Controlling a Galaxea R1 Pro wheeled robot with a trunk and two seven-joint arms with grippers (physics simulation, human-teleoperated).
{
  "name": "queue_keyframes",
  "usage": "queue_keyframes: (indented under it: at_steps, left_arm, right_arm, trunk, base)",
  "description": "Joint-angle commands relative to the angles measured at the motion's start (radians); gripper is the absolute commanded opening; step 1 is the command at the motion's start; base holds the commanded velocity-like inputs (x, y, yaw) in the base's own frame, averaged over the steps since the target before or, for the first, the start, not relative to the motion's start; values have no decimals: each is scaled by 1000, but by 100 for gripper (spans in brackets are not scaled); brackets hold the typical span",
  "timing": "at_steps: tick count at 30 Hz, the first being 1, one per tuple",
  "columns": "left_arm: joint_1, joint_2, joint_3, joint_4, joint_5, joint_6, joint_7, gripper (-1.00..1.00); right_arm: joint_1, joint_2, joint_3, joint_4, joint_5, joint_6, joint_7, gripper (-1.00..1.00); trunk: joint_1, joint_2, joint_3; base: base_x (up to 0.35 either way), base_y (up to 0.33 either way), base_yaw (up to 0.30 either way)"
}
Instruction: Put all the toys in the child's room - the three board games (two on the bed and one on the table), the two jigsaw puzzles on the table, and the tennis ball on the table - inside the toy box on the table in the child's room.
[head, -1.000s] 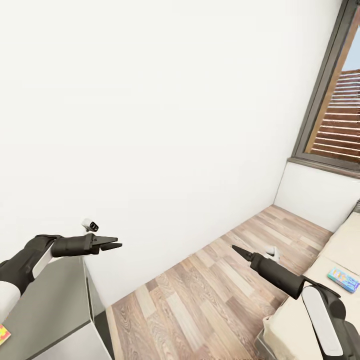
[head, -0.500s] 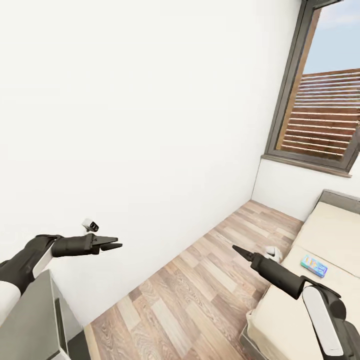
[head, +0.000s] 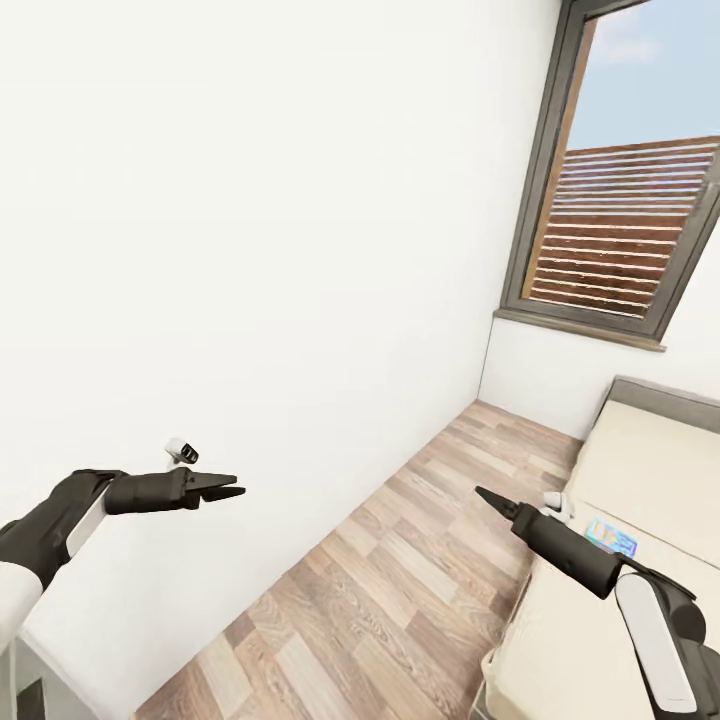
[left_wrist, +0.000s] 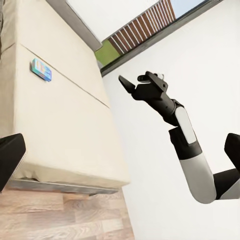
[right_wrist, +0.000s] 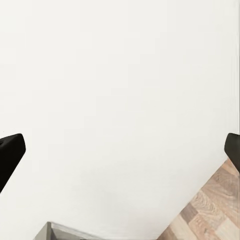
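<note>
1. My right gripper (head: 487, 497) hangs over the wood floor (head: 400, 570), jaws spread wide going by its wrist view, holding nothing.
2. My left gripper (head: 228, 489) hangs before the white wall (head: 250, 250), fingers parted, empty.
3. The blue-cyan board game (head: 611, 537) lies flat on the bed (head: 640, 470), beyond and outboard of the right gripper, near it and well apart from the left one.
4. Judgement: the right arm is nearer; its long axis seems to run obliquely to the bed's near edge.
</note>
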Motion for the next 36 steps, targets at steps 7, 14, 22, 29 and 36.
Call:
queue_keyframes:
  at_steps: [7,14,22,29,36]
  left_arm:
    - [-1,1,-5,0,3,11,-4,100]
    - [-1,1,-6,0,2,11,-4,100]
    - [-1,1,-5,0,2,10,-4,100]
    - [-1,1,-6,0,2,11,-4,100]
    - [-1,1,-6,0,2,11,-4,100]
  right_arm:
    - [-1,1,-14,-1,-4,10,0,100]
    - [-1,1,-16,0,-5,11,0,100]
    - [-1,1,-17,1,-5,11,0,100]
    - [-1,1,-18,1,-5,11,-1,100]
    - [-1,1,-18,2,-5,11,-1,100]
  trunk:
    - [1,-2,-2]
    - [1,-2,-2]
    - [1,-2,-2]
    - [1,-2,-2]
    - [1,-2,-2]
  base:
    - [318,0,-166]
    - [185,0,-265]
    - [16,0,-272]
    - [1,0,-273]
    - [0,0,-273]
